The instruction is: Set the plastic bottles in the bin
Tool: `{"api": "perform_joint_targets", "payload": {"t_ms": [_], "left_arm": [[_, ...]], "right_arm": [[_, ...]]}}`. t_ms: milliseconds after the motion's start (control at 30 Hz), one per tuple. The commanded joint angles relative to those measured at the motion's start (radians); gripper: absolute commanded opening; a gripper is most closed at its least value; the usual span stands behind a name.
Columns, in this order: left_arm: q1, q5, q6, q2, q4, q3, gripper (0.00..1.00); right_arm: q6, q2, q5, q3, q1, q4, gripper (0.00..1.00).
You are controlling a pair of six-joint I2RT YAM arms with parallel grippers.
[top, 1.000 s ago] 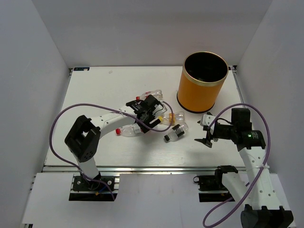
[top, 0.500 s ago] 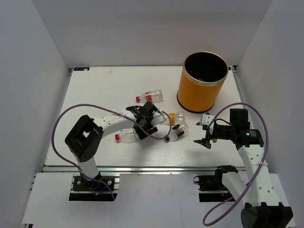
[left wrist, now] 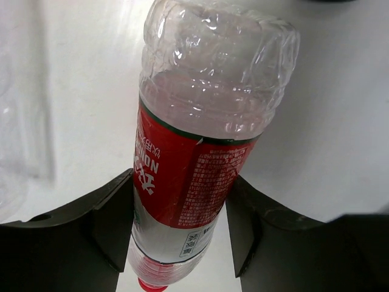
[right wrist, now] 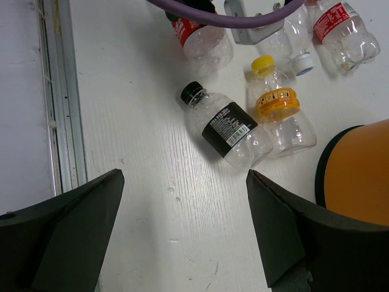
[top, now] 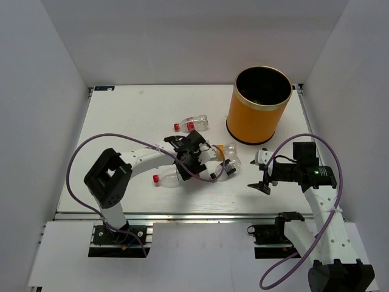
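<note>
My left gripper [left wrist: 182, 185] is shut on a clear bottle with a red label [left wrist: 185, 176]. The bottle lies on the table with its red cap pointing left, and from above it [top: 167, 177] pokes out left of the left gripper [top: 194, 159]. A second red-labelled bottle [top: 191, 124] lies farther back. The yellow-capped bottle [right wrist: 279, 112] and the black-labelled bottle [right wrist: 228, 128] lie side by side ahead of my right gripper [right wrist: 184, 176], which is open, holds nothing, and hovers over bare table. A plain clear bottle [right wrist: 292, 39] rests beyond them. The orange bin [top: 258, 104] stands upright at the back right.
A purple cable [top: 79, 152] loops off the left arm over the table's left side. A metal rail [right wrist: 58, 103] runs along the table's near edge. White walls enclose the table on three sides. The bin's wall [right wrist: 358, 170] is close behind the right gripper.
The left gripper has come down towards the near right and closed its jaws on the red-labelled bottle, which has shifted slightly. The right arm has hardly moved.
</note>
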Motion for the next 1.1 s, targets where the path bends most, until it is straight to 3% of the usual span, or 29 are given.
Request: {"api": "perform_joint_targets", "payload": {"t_ms": [0,67,100,167,233,267,300,400,433,633,800,1067], "left_arm": [[-0.035,0.173,-0.026,-0.111,-0.058,0.065,0.15],[-0.046,0.214,-0.026,-0.154,-0.085,0.111,0.12],[-0.058,0.252,-0.036,-0.174,-0.086,0.130,0.04],[-0.058,0.274,-0.047,-0.237,-0.086,0.193,0.03],[-0.058,0.274,-0.087,-0.273,-0.066,0.262,0.00],[-0.058,0.265,-0.104,-0.305,-0.049,0.283,0.00],[-0.058,0.230,-0.122,-0.317,0.001,0.317,0.00],[-0.058,0.208,-0.168,-0.337,0.157,0.361,0.00],[-0.058,0.208,-0.168,-0.337,0.196,0.374,0.00],[-0.058,0.280,-0.216,-0.271,0.611,0.427,0.00],[-0.047,0.352,-0.280,-0.124,0.831,0.556,0.00],[-0.038,0.353,-0.363,0.043,1.213,0.605,0.00]], "right_arm": [[0.000,-0.017,-0.023,-0.014,-0.002,0.003,0.87],[0.019,-0.018,-0.022,-0.021,-0.002,0.031,0.86],[0.032,-0.020,-0.022,-0.027,-0.002,0.037,0.86],[0.068,-0.031,-0.009,-0.033,-0.004,0.055,0.83],[0.098,-0.052,0.016,-0.042,-0.002,0.103,0.71],[0.160,-0.057,0.030,-0.054,-0.005,0.117,0.62],[0.188,-0.073,0.046,-0.059,-0.004,0.184,0.40],[0.325,-0.139,0.182,-0.103,-0.005,0.299,0.08],[0.352,-0.149,0.182,-0.111,-0.005,0.315,0.02],[0.300,-0.175,0.158,-0.159,-0.005,0.269,0.00],[0.138,-0.109,0.077,-0.169,-0.005,0.171,0.00],[0.128,-0.133,0.075,-0.195,-0.005,0.192,0.00]]}}
